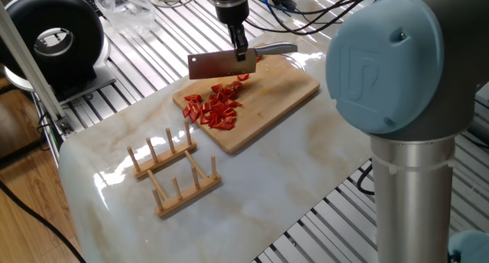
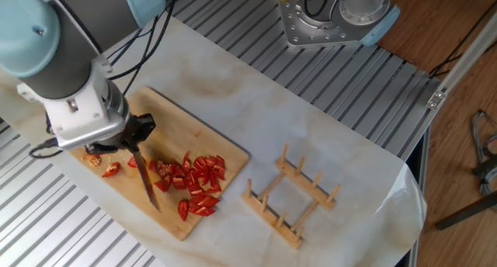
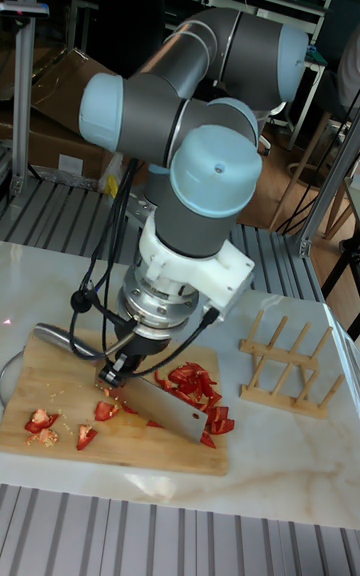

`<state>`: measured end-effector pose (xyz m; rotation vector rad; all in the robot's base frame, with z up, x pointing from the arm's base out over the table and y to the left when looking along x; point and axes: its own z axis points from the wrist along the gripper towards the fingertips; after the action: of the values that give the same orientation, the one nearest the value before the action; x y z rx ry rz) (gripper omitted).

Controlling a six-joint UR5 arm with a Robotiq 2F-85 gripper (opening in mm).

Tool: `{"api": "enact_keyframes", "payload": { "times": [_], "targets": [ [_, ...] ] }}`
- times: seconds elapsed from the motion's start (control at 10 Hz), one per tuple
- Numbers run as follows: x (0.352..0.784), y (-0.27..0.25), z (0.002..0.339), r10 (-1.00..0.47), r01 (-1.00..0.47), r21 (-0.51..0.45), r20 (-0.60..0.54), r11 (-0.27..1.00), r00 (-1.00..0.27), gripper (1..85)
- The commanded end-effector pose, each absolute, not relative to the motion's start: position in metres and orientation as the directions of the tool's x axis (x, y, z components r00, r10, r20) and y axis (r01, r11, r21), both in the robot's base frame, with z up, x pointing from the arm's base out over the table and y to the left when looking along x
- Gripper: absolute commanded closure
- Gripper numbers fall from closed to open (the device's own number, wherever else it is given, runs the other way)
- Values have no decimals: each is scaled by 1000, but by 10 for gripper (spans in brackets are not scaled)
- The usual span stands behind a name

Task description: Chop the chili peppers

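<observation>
A bamboo cutting board point(image 1: 267, 102) is laid on a pale marble-patterned tabletop point(image 1: 252, 186), and on it the chili peppers point(image 1: 218, 106) are seen cut into many small glossy red bits. Most of the bits are heaped in 1 pile near one end of the board; a few more are scattered apart at the other end, beyond the blade. A cleaver point(image 1: 221, 64) is held by the gripper point(image 1: 241, 50) of the single arm — the jaws are closed on the knife where blade meets handle. The broad blade is held above the board with its cutting edge down, lifted clear of the wood in the tall fixed view, between the main pile and the scattered bits. A wooden dish rack point(image 1: 174, 170) with upright pegs is set on the tabletop beside the board, apart from it. A round black device point(image 1: 53, 41) is placed off the tabletop — its nature cannot be told.
</observation>
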<state>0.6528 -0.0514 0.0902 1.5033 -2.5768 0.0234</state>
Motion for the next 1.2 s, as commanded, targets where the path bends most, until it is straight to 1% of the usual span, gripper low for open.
{"api": "enact_keyframes", "payload": {
  "times": [0.0, 0.1, 0.2, 0.3, 0.5, 0.9, 1.1],
  "targets": [
    [665, -57, 97, -804, -809, -2, 108, 588, -584, 843],
    [672, -59, 95, -786, -791, -26, 92, 611, -611, 843],
    [678, -57, 90, -780, -783, -28, 75, 622, -622, 843],
    [678, -48, 83, -764, -765, 7, 49, 644, -643, 843],
    [674, -46, 74, -751, -750, 44, 58, 661, -658, 843],
    [671, -40, 71, -725, -722, 62, 55, 689, -687, 843],
    [668, -33, 76, -717, -713, 75, 57, 697, -695, 843]
  ]
}}
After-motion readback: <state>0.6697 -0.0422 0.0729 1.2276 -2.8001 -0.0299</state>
